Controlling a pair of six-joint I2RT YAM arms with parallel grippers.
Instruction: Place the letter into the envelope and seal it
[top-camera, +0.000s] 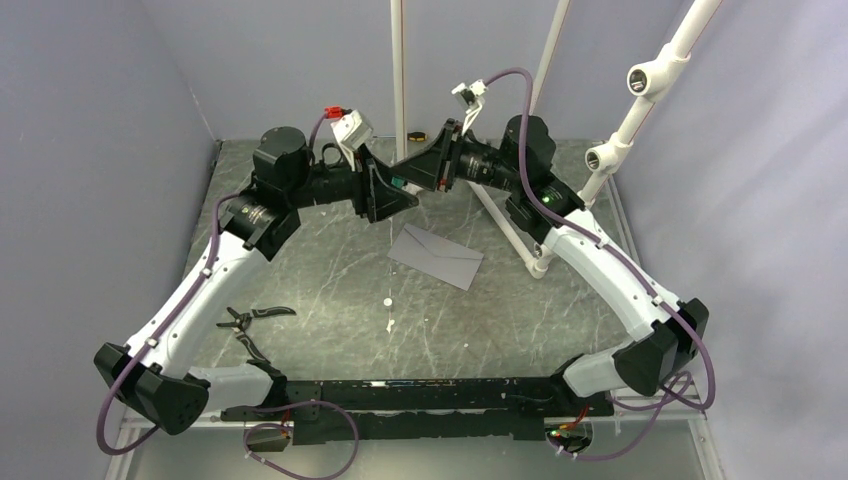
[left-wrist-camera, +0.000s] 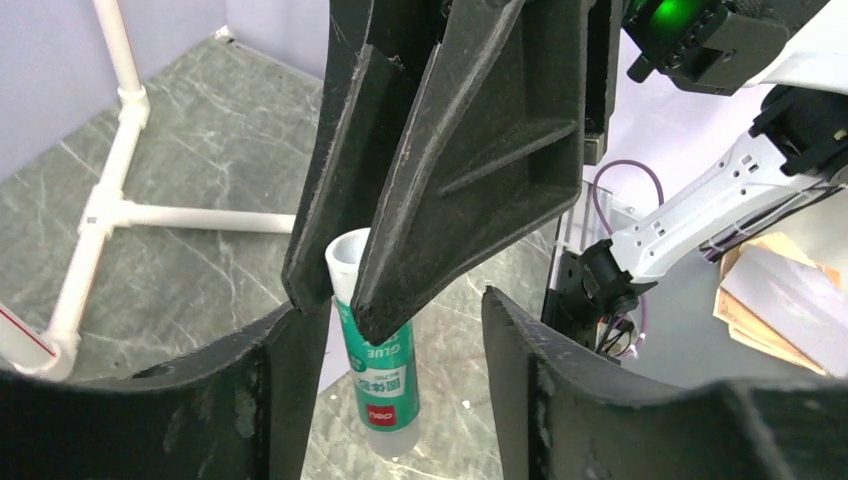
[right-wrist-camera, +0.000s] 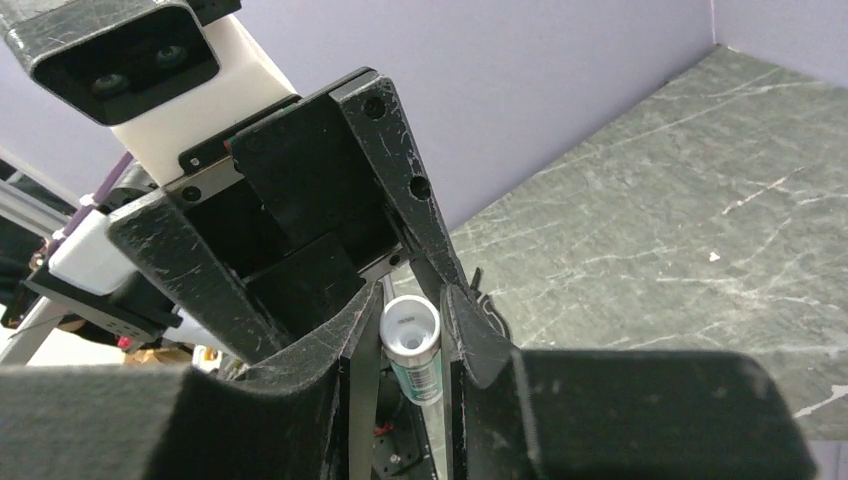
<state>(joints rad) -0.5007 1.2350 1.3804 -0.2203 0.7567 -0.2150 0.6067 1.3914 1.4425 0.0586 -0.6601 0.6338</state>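
The envelope (top-camera: 436, 256), flat grey paper, rectangular w/ a V-shaped fold line on its face, lies slanted at the centre of the table (top-camera: 330, 280), a dark green marble-pattern top. Above its far side the two arms meet over a glue stick (left-wrist-camera: 385, 375): a round tube w/ white end, green label and clear lower part. The right gripper (right-wrist-camera: 415, 310) has its black, scratched plastic fingers clamped on the tube near the white end. The left gripper (left-wrist-camera: 405, 330) stands partly open around the lower part, w/ a gap on one side. The white pipe frame (left-wrist-camera: 110, 210) has a foot near the envelope; black pliers (top-camera: 250, 318) lie well apart at the left.
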